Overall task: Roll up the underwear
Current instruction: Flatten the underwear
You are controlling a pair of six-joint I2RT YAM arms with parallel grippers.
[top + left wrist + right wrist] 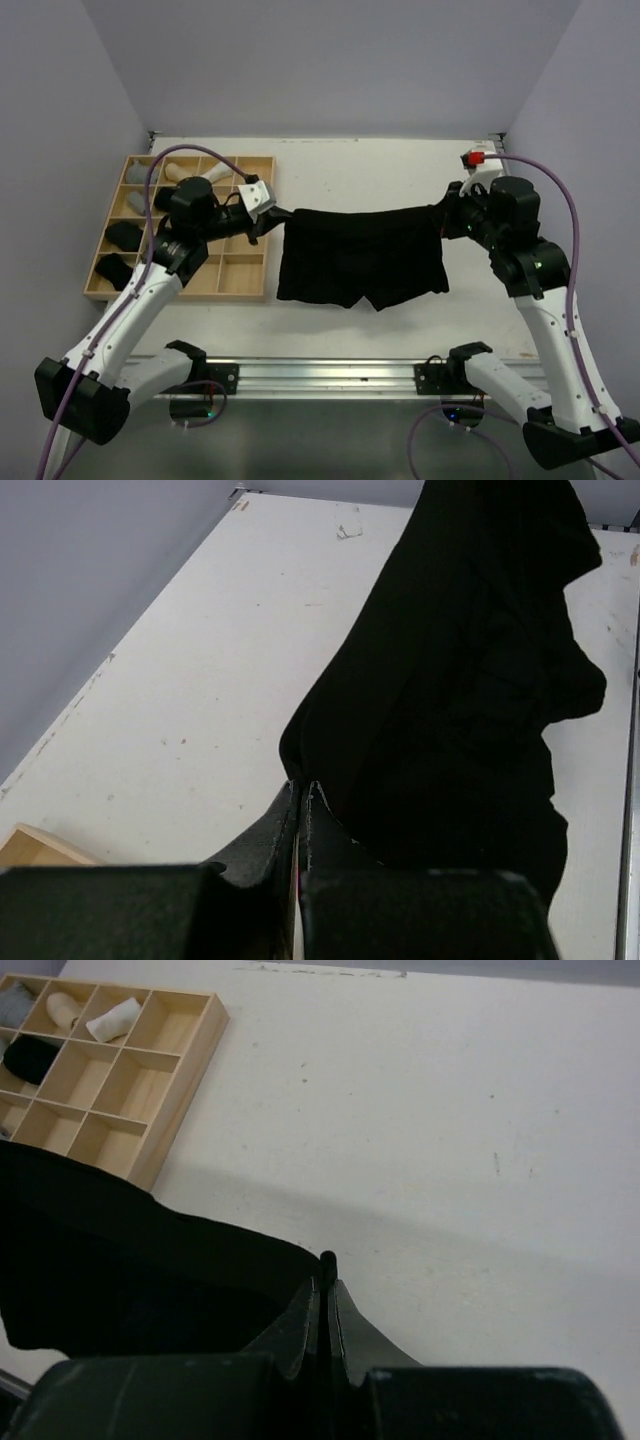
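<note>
Left gripper [278, 213] is clamped on one waistband corner of the black underwear [360, 255], and the right gripper [441, 222] pinches the opposite corner. The garment hangs stretched between them over the white table [380, 165], leg openings toward the arm bases. Each grip looks like a thin bite at the fabric's edge, so pulling the arms apart could slip a corner free. Lowering unevenly would likely leave wrinkles and a crooked roll. The left arm sits over the wooden grid tray [243, 273], where rolled pieces [215, 176] lie, and could knock it.
</note>
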